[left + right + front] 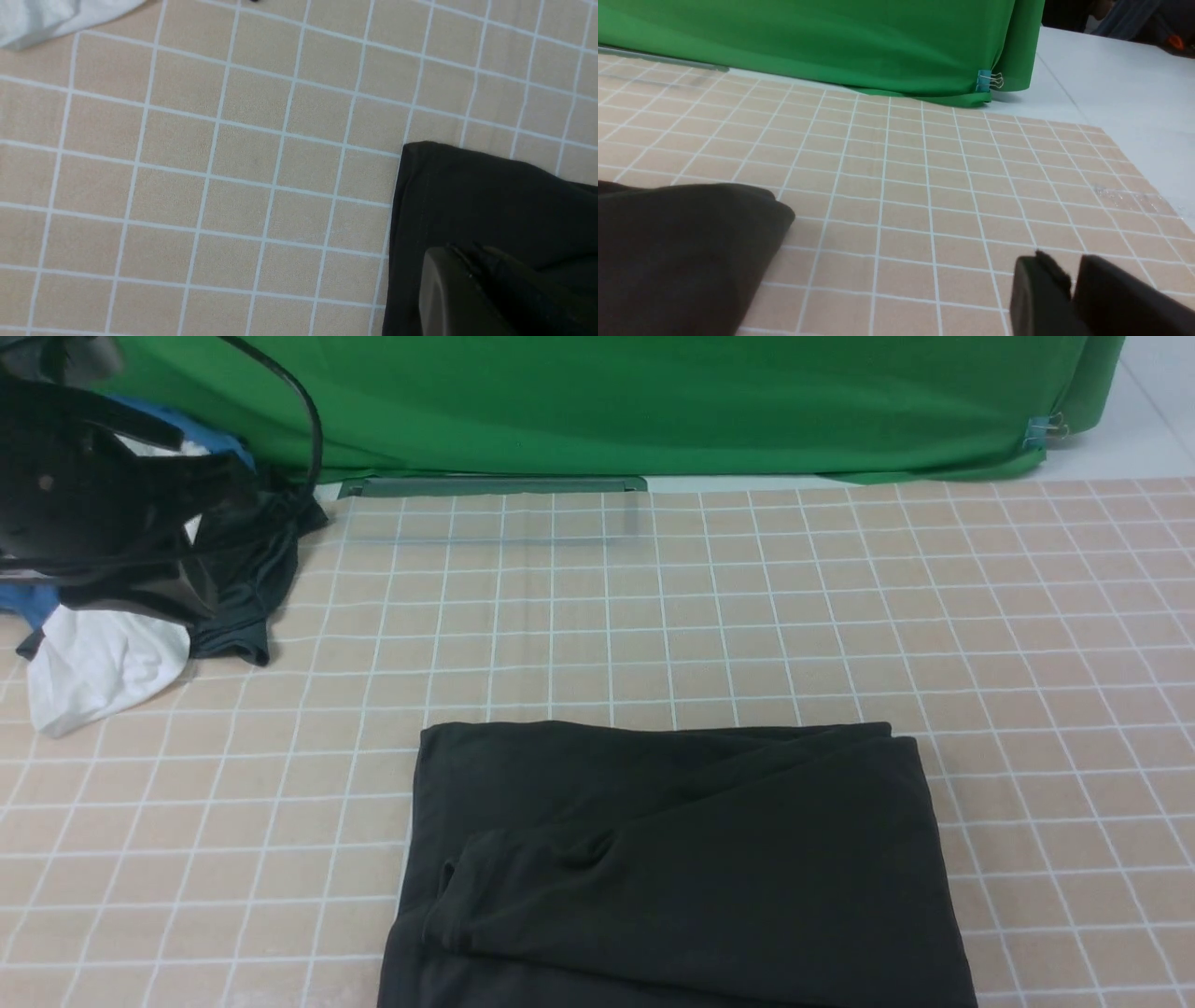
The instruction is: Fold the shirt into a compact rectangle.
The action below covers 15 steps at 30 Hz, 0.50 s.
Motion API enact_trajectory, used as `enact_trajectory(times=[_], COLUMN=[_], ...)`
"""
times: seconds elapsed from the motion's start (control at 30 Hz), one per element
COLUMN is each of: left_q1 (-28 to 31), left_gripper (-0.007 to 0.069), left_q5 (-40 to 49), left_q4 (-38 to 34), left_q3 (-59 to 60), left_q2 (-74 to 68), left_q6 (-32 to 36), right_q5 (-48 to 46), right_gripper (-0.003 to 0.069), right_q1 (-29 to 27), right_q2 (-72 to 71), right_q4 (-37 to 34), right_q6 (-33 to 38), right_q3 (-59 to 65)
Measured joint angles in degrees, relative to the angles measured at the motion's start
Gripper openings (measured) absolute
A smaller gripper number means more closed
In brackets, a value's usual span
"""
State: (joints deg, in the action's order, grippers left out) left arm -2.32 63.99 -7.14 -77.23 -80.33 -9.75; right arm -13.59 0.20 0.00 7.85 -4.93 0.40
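Covering most of the worktop (653,616) is a beige mat ruled in white squares, with a green backdrop (607,401) hanging along its far edge. Next in size, the shirt (677,868) lies at the near centre of the mat, already folded into a broad dark block; its far edge runs straight, a sleeve fold crosses the upper layer, and its near edge passes out of the front view. No chest print is visible on the exposed face. At the far left, well apart from the shirt, lies a loose pile of clothes (112,653), with a white piece, a dark piece and a little blue among them.

The left end effector (472,289) appears in its wrist view over the shirt's left corner; its jaws are together, holding nothing. The right end effector (1071,289) hovers over bare mat just beside the shirt's right edge, its jaws nearly together and holding nothing.

Judged from this layout, the sleeves and sides are folded in, and a final halving remains. That move would call for both end effectors to pinch matching corners along one edge, lift evenly, and lay that edge squarely upon the opposite one.
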Motion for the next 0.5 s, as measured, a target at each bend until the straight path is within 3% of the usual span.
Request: enact_trajectory(times=[0.5], left_q1=[0.0], left_gripper=[0.0014], left_q5=[3.6], left_q4=[0.9], left_q3=[10.8], left_q2=[22.3], left_q6=[1.3], right_q5=[0.0], right_gripper=[0.0182], right_q1=[1.5], right_q2=[0.0], right_q4=[0.0], right_q6=[-0.1], right_q3=[0.0])
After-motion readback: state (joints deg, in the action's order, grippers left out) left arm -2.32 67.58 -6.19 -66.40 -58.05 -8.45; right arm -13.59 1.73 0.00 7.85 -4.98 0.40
